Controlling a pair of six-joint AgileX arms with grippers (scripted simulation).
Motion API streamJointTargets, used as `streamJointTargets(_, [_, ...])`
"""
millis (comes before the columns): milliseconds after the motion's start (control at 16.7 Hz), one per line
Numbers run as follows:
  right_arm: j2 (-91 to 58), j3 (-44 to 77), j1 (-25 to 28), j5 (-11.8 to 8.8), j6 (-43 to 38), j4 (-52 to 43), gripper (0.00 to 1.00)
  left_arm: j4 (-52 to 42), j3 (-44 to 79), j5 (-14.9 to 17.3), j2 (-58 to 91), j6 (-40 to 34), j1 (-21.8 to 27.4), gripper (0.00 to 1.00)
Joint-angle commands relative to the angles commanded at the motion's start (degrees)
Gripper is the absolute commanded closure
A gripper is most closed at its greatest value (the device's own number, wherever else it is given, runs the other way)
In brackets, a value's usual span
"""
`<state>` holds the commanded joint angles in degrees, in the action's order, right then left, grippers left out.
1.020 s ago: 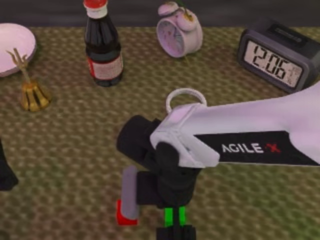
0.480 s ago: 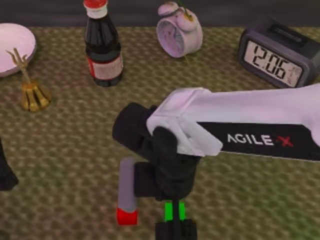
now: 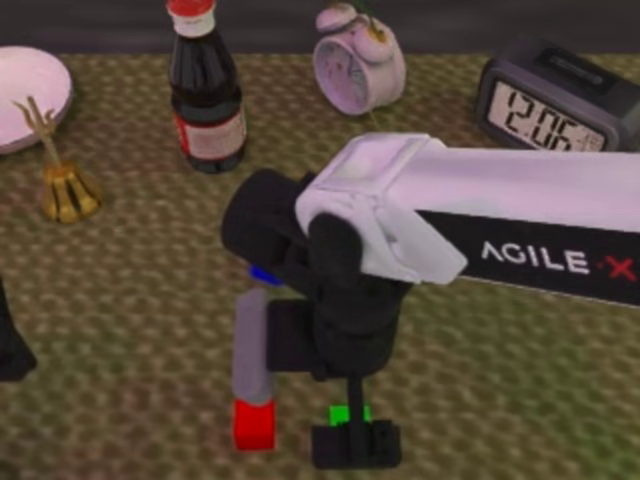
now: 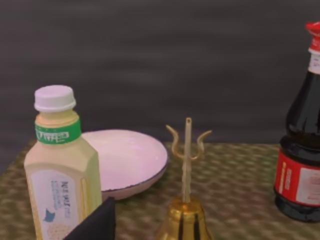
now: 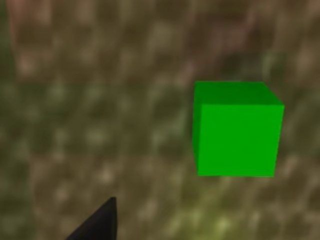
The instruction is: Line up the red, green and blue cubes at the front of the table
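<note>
Right gripper [image 3: 356, 440], low centre of the top view, stands unclenched above the green cube [image 3: 348, 413] set beside the red cube [image 3: 253, 424]; next, withdrawing to the right edge.

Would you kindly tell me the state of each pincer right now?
Left pincer: open; its arm is parked at the table's left edge.
Right pincer: open above the green cube, holding nothing.

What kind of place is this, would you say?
Probably a simulated tabletop test scene: a woven table cluttered with unrelated props like a sauce bottle, digital clock and bell, plus small coloured cubes.
</note>
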<state>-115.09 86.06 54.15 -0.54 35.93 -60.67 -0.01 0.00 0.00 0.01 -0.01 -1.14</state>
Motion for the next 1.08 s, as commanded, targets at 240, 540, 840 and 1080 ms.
streamJointTargets(240, [3.2, -2.3, -1.6, -0.4, -0.8, 2.3, 0.00, -2.3, 3.5, 0.2, 3.5, -0.2, 1.2, 0.00])
streamJointTargets(540, [19.2, -13.4, -9.5, -1.6, -5.4, 12.0, 0.00, -12.7, 20.8, 0.3, 21.5, -1.1, 5.8, 0.00])
streamJointTargets(840, [46.5, -32.7, -22.2, -2.9, -13.7, 26.0, 0.00, -28.4, 46.4, 0.1, 53.1, -2.3, 12.1, 0.00])
streamJointTargets(1080, [70.1, -50.7, -33.1, -3.1, -21.3, 37.3, 0.00, -42.0, 67.6, 0.1, 81.5, -3.2, 17.6, 0.00])
